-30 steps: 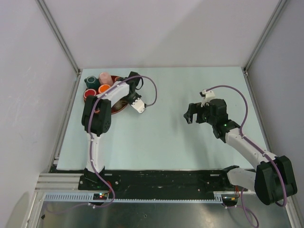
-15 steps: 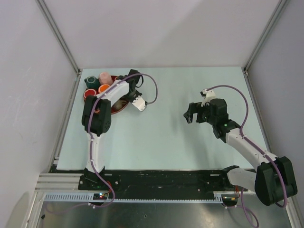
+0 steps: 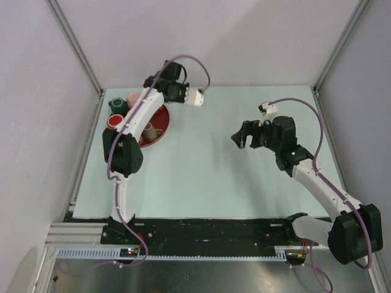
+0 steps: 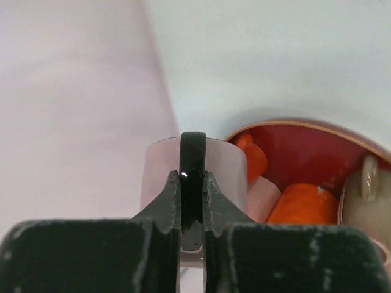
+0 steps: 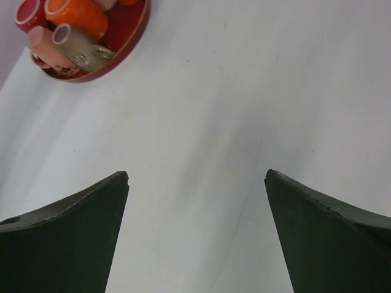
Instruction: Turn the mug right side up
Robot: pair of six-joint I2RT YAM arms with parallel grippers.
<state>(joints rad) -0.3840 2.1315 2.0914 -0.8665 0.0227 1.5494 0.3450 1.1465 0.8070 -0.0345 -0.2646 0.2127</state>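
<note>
A pale pink mug (image 3: 195,97) with a black handle (image 4: 192,160) hangs in the air over the far side of the table, right of the red tray (image 3: 162,122). My left gripper (image 3: 185,94) is shut on that handle. In the left wrist view the fingers (image 4: 168,198) pinch the handle, with the mug's body (image 4: 226,168) beyond them. Which way the mug's mouth points I cannot tell. My right gripper (image 3: 243,135) is open over bare table at the right, nothing between its fingers (image 5: 79,207).
The red tray (image 5: 135,33) at the far left holds several mugs: green (image 3: 116,105), pink (image 3: 133,99), red (image 3: 113,121), beige (image 3: 149,130) and orange (image 4: 302,204). Walls and metal frame posts close in the table on three sides.
The left arm has lifted the pale pink mug away from the tray's right edge and carried it up toward the far wall. The right gripper shifted slightly left, still open.
</note>
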